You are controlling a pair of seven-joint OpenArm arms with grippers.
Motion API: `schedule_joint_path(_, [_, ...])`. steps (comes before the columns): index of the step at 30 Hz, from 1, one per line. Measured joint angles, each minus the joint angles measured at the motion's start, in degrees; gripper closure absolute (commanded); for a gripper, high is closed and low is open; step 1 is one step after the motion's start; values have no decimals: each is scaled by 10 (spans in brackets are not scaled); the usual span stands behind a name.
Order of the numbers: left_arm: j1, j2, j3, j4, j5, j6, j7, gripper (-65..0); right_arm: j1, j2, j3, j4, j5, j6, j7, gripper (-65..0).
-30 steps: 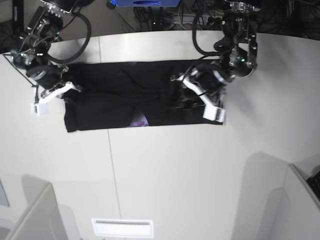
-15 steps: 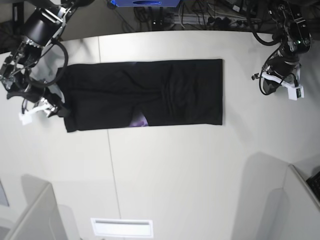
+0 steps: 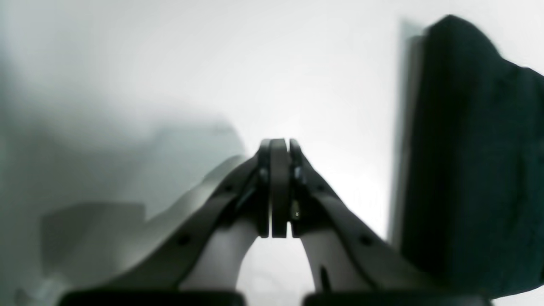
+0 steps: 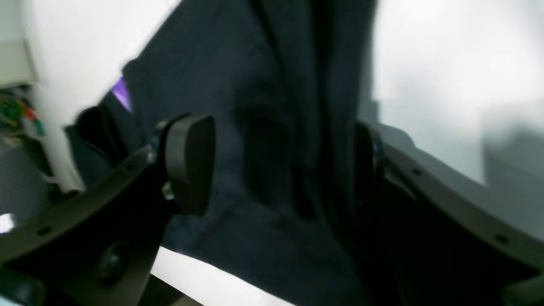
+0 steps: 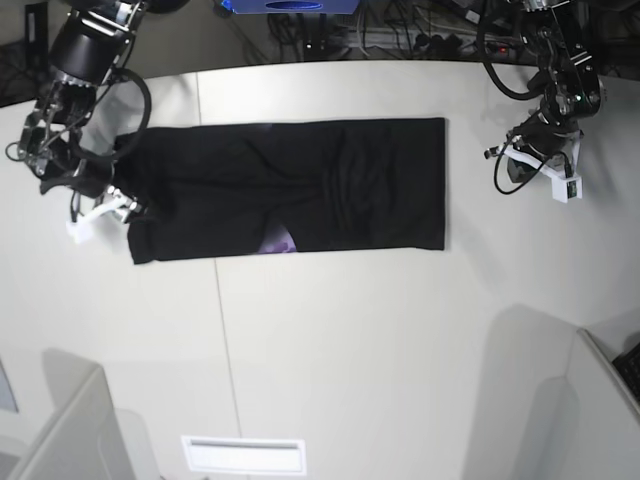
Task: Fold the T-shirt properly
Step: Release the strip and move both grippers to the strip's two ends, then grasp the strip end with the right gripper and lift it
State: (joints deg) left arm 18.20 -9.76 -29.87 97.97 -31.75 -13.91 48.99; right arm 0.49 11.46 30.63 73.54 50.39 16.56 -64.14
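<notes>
The black T-shirt (image 5: 300, 185) lies flat on the white table as a long folded band, with a purple bit of print (image 5: 278, 243) showing at its front edge. My right gripper (image 5: 104, 213) is at the band's left end. In the right wrist view it (image 4: 276, 165) stands open, and the dark cloth (image 4: 272, 106) lies between and behind its spread fingers (image 4: 189, 161). My left gripper (image 5: 535, 170) hovers over bare table to the right of the shirt. It (image 3: 278, 146) is shut on nothing, and the shirt's edge (image 3: 467, 148) is off to its side.
Cables and a blue box (image 5: 290, 5) sit behind the table's far edge. Grey partitions stand at the front left (image 5: 70, 430) and front right (image 5: 600, 400). A white slotted plate (image 5: 245, 455) lies near the front edge. A seam (image 5: 222, 330) runs across the tabletop.
The left gripper let go of the shirt's right part, pulled away to the right and shut. The right gripper opened, drew back to the left, then came onto the shirt's left end.
</notes>
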Motion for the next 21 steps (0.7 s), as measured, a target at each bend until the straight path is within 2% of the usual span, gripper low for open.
schedule_joint_path(4, [-15,-1,33,-19,0,0,-5,0,-5,-3,-5,1,5,2,0,-404])
schedule_joint_path(8, [-33,2,74,-44,-2,0,-2,0,-11,3,-49,6,9,4,9,-404])
schedule_joint_path(11, [-46,2,91,-59,-3,0,-5,0,-17,2,-53,6,12,5,31,-395])
schedule_joint_path(13, [-52,1,95,-63,-2,2,-5,0,-23,2,-54,4,17,5,49,-329])
schedule_joint_path(15, [-53,1,100,-64,-3,1,-6,0,-24,3,-54,0,3,5,61,-212])
schedule_joint_path(17, [-63,0,110,-66,1,2,-5,0,-23,2,-55,-1,-24,5,63,-56])
schedule_joint_path(18, [-68,-1,119,-69,0,2,-5,0,-20,2,-55,-2,-32,4,61,0])
schedule_joint_path(21, [-79,1,143,-80,-3,2,-8,0,-4,-3,-56,2,-71,5,47,0])
